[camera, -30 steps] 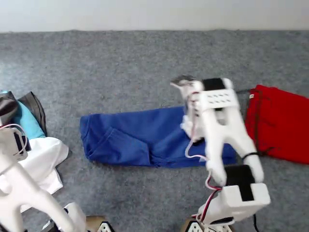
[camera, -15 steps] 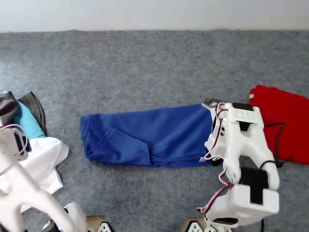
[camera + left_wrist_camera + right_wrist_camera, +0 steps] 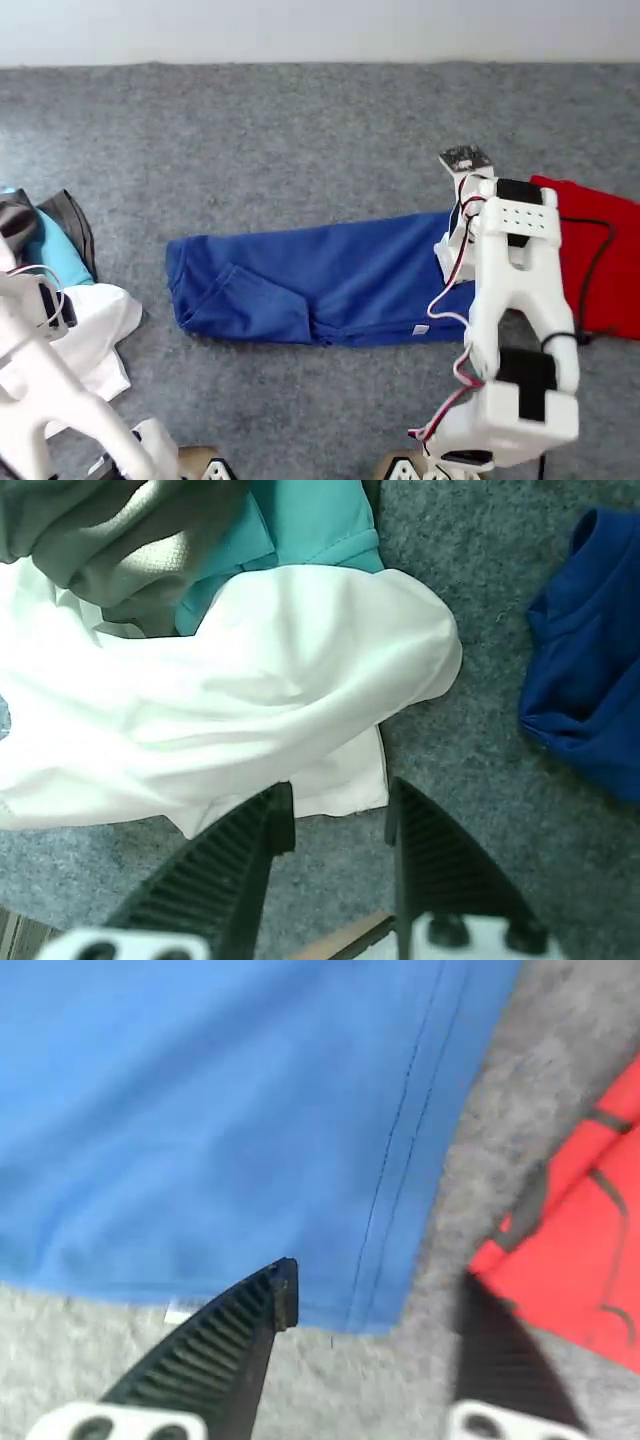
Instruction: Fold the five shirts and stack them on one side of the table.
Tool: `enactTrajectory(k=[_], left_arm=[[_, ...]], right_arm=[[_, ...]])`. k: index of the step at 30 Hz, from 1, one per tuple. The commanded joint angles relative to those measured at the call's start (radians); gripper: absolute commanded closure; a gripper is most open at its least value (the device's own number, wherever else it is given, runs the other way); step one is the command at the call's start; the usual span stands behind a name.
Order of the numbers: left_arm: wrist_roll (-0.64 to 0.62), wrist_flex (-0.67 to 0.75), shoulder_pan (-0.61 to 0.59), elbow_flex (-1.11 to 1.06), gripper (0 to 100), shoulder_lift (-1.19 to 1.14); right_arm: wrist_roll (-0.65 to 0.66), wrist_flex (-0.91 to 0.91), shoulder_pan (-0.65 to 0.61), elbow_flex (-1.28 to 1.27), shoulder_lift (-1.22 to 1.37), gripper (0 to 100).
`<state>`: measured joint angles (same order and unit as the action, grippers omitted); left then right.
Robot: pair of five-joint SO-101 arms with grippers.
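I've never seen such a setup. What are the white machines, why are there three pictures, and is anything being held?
The white machines are two small robot arms, the left arm and the right arm, each ending in a two-fingered tool. One picture looks down from a fixed camera over the grey table. The other two come from a camera on each wrist. A blue shirt lies spread in the middle and a red shirt at one end. A white shirt, a teal shirt and a dark grey shirt are heaped at the other. Both tools hang open: the right tool over the blue shirt's edge, the left tool over the white shirt's edge. Neither holds anything.
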<state>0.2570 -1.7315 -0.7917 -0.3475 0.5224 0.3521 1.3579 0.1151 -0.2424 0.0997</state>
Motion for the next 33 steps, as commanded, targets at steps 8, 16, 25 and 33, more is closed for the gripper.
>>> enactTrajectory(k=[8,16,25,33], left_arm=[[0.0,0.002,0.005,0.005,84,0.018],[0.0,0.0,0.005,0.005,84,0.018],[0.0,0.0,0.005,0.005,84,0.018],[0.0,0.0,0.005,0.005,84,0.025]], right_arm=[[-0.077,-0.019,-0.036,0.193,0.234,70.2],[-0.129,0.001,-0.093,0.227,0.312,70.8],[-0.126,-0.013,-0.084,0.227,0.386,99.2],[-0.052,0.081,-0.082,0.227,0.243,98.9]])
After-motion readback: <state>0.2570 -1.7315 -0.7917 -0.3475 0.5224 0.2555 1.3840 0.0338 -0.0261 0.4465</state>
